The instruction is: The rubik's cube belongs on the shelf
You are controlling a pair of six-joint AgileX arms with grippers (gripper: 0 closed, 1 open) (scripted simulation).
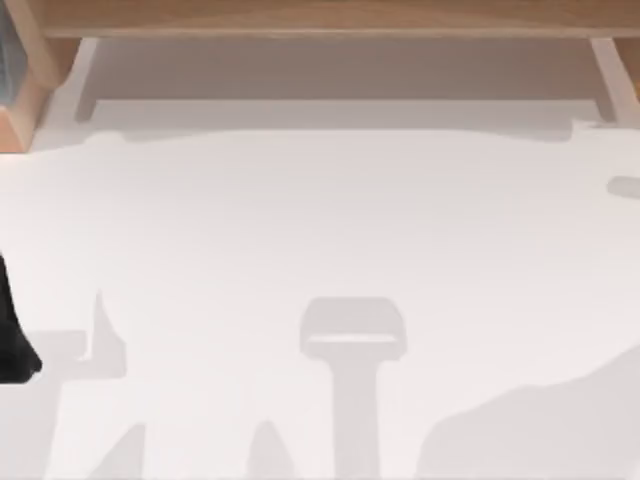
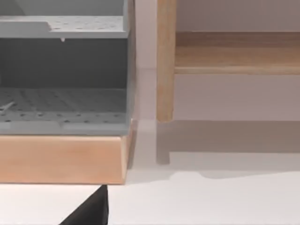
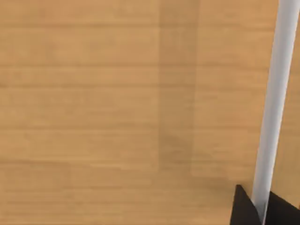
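White table [image 1: 320, 250] lies bare below the far shelf [image 1: 320, 15]; cube unseen, so I'd judge placing or retreat, neither pincer's state readable.

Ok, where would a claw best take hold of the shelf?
The shelf has a board that looks far too wide to pinch. Likely better: a pale upright support, a thin slat a claw could span, approached from the open table side.

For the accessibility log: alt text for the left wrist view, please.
A wooden shelf with an upright post stands beside a grey perforated rack on a wooden base, all on a white table. A dark gripper tip shows.
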